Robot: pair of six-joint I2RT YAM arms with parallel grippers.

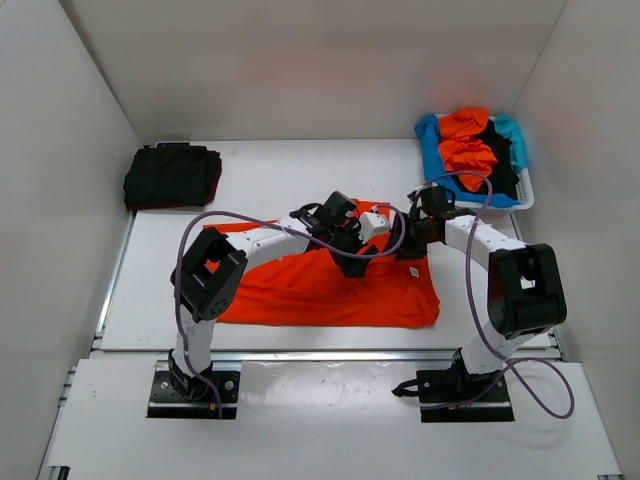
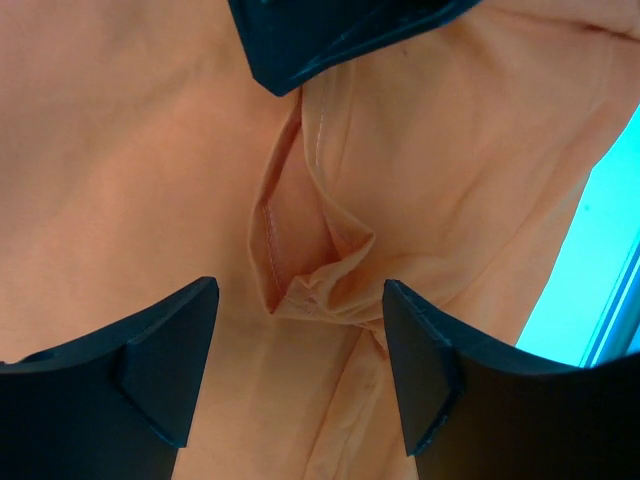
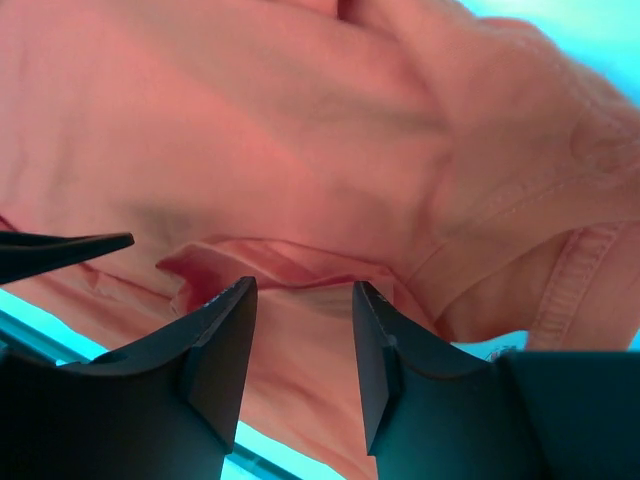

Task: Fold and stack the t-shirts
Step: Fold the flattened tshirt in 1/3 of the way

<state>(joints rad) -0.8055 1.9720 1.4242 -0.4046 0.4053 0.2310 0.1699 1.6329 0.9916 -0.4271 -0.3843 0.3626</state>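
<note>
A bright orange t-shirt (image 1: 330, 292) lies spread on the table in front of both arms, partly folded over. My left gripper (image 1: 350, 240) hangs over its upper middle. In the left wrist view this gripper (image 2: 300, 365) is open, with a puckered hem of the orange t-shirt (image 2: 320, 270) just beyond the fingertips and nothing clamped. My right gripper (image 1: 415, 236) is over the shirt's upper right corner. In the right wrist view it (image 3: 303, 340) stands open above a fold of the orange t-shirt (image 3: 300, 130). A folded black and dark red stack (image 1: 172, 176) sits at the back left.
A white lattice basket (image 1: 526, 196) at the back right holds crumpled orange, light blue and black shirts (image 1: 468, 150). White walls close in the table on three sides. The arm bases stand at the near edge, with purple cables looping beside them.
</note>
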